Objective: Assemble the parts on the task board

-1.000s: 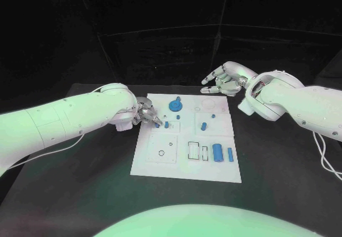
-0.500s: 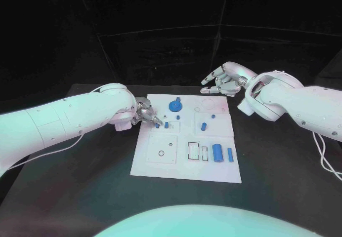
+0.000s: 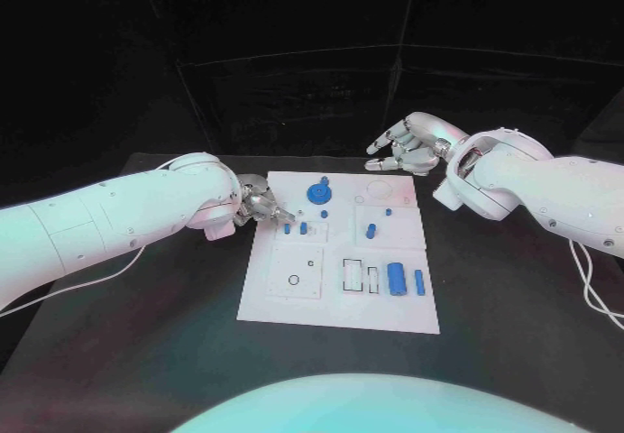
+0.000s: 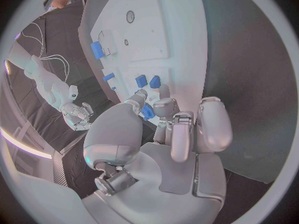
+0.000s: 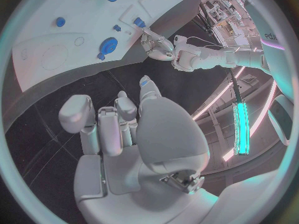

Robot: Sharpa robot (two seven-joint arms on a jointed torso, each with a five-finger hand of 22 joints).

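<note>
The white task board (image 3: 293, 302) lies mid-table. A round blue part (image 3: 318, 192) stands near its far edge, with small blue parts (image 3: 303, 228) and longer ones (image 3: 397, 278) spread over it. My left hand (image 3: 261, 205) hovers at the board's left edge, its fingertips (image 4: 163, 104) drawn close to the thumb beside two small blue parts (image 4: 141, 80). A bit of blue (image 4: 147, 112) shows between thumb and fingers; I cannot tell whether it is held. My right hand (image 3: 407, 144) hangs beyond the board's far right corner, fingers (image 5: 106, 129) loosely apart and holding nothing.
The black table (image 3: 143, 334) surrounds the board on all sides. Printed outlines and small holes (image 3: 297, 279) mark the board's near half. My right forearm (image 3: 546, 194) reaches over the table's right side.
My left hand has drawn back slightly from the two small blue parts, toward the board's far left. The right hand and the parts have not moved.
</note>
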